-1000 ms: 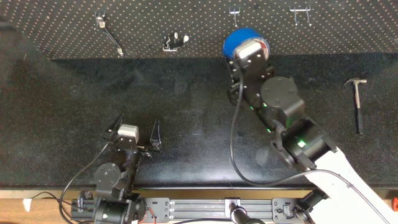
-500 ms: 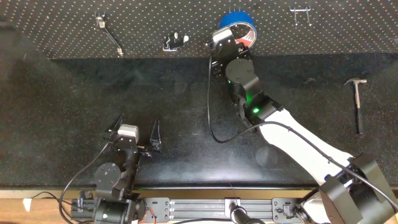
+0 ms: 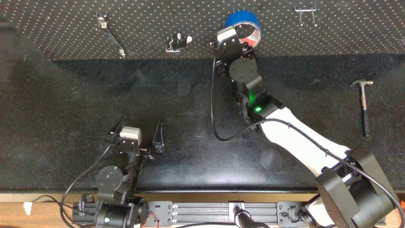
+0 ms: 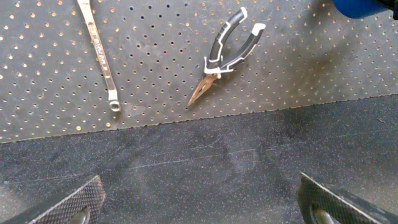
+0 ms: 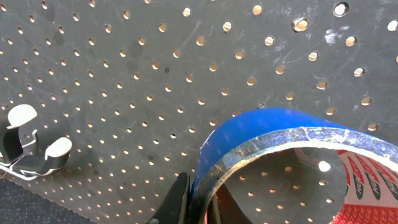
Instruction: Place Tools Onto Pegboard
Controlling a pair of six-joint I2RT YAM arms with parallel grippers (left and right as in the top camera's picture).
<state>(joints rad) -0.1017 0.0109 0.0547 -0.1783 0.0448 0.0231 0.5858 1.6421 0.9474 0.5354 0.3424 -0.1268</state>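
Nearest, at 7 o'clock of the top view, the left gripper (image 3: pixel 139 134) sits folded by its base over the black table (image 3: pixel 190 107), jaws spread wide. One hammer (image 3: pixel 363 107) lies at 3 o'clock. The right arm stretches toward 12 o'clock. The right gripper (image 5: pixel 198 208), fingertips cut off, pinches the wall of one blue tape roll (image 5: pixel 273 132) against the pegboard (image 5: pixel 112 74). Any hook behind the roll is hidden. One wrench (image 4: pixel 99 53) and one pair of pliers (image 4: pixel 214 62) hang at 11 o'clock.
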